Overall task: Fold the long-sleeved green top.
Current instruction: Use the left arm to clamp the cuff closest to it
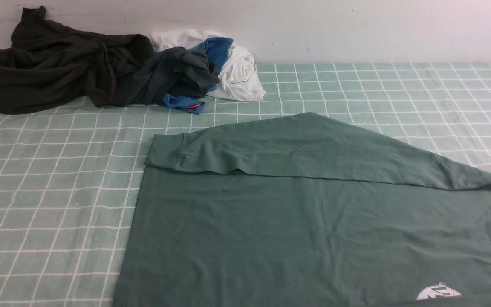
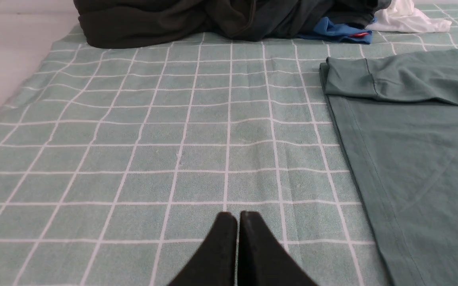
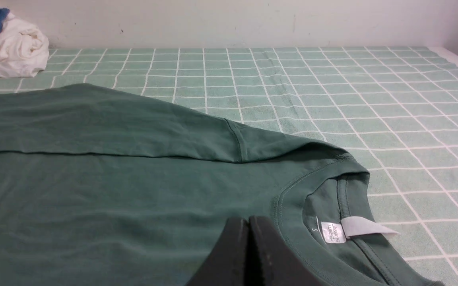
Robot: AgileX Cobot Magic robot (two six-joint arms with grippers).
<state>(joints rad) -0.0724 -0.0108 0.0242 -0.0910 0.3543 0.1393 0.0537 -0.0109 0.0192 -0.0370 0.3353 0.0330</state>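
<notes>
The green long-sleeved top (image 1: 296, 226) lies flat on the checked cloth, its neck at the right and its hem at the left. One sleeve (image 1: 296, 149) is folded across its far edge, the ribbed cuff (image 1: 164, 149) at the left. A white logo (image 1: 439, 293) shows at the near edge. My left gripper (image 2: 237, 216) is shut and empty over bare cloth, left of the top's hem (image 2: 356, 159). My right gripper (image 3: 249, 220) is shut and empty above the top's chest (image 3: 133, 190), beside the collar (image 3: 316, 190) with its white label (image 3: 334, 232). Only a bit of my left gripper shows in the front view.
A very dark olive-black garment (image 1: 53, 64) lies bunched at the back left. Beside it is a dark grey-green garment (image 1: 173, 74) with blue and white cloth (image 1: 239, 72). The wall (image 1: 356, 25) runs along the back. The checked cloth (image 1: 49, 192) covers the table.
</notes>
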